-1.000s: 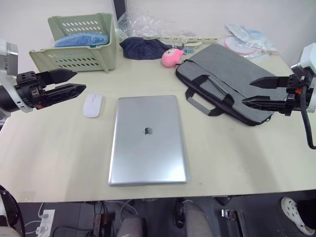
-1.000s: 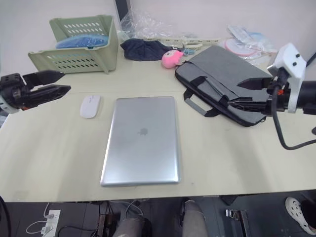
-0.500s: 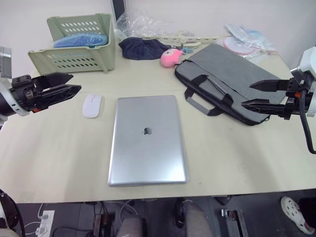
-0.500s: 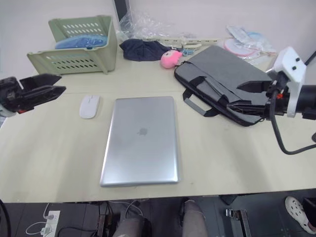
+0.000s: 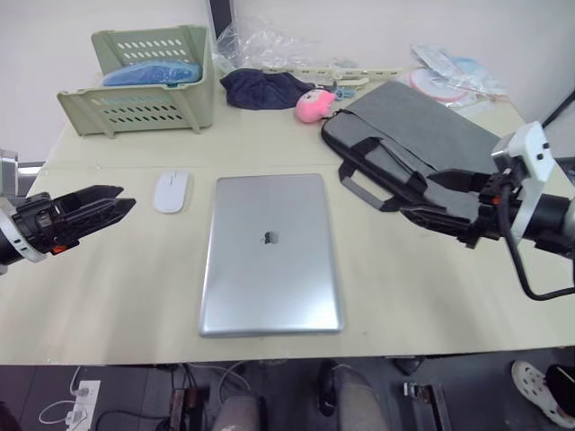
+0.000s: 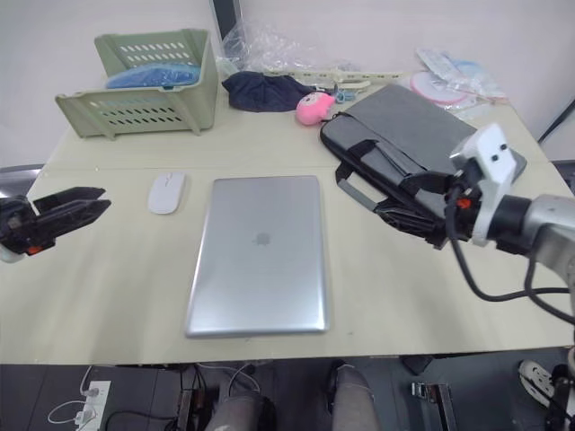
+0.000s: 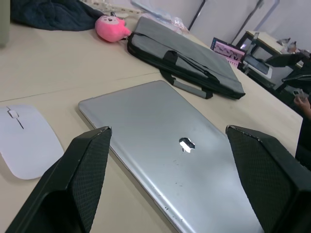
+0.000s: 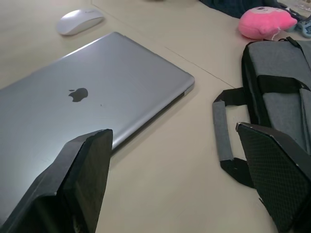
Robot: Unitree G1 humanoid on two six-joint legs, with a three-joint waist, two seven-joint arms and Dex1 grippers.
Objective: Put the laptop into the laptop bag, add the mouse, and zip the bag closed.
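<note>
While the only mark I can read is the dark apple logo on the laptop, lying closed mid-worktop, my left end effector hovers low at the left edge, fingers parted, empty, pointing toward the mouse just left of the laptop. Right of it lies the bag, with my right end effector spread open over its near edge.

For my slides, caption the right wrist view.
Open right claw hovers between the laptop and the bag.
</note>
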